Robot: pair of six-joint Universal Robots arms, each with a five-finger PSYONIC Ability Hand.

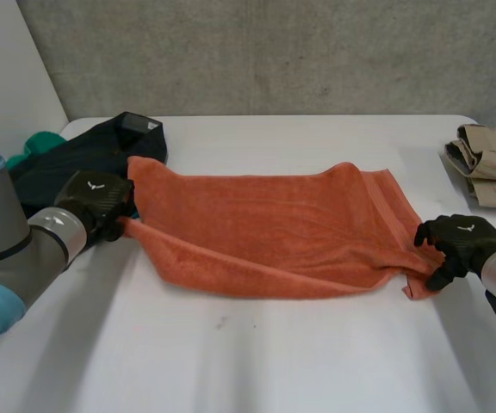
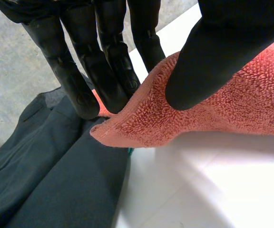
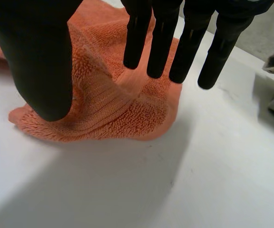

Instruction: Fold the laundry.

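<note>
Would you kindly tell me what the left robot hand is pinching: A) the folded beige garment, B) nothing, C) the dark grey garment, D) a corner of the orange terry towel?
D: in the left wrist view, the left robot hand presses its thumb on top of a corner of the orange terry towel, with its fingers beneath.

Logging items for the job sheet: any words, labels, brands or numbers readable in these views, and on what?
No readable text.
Left hand: small white emblem, no letters.
Right hand: same emblem.
Dark garment: pale patch, too small to read.
Orange towel: none.
</note>
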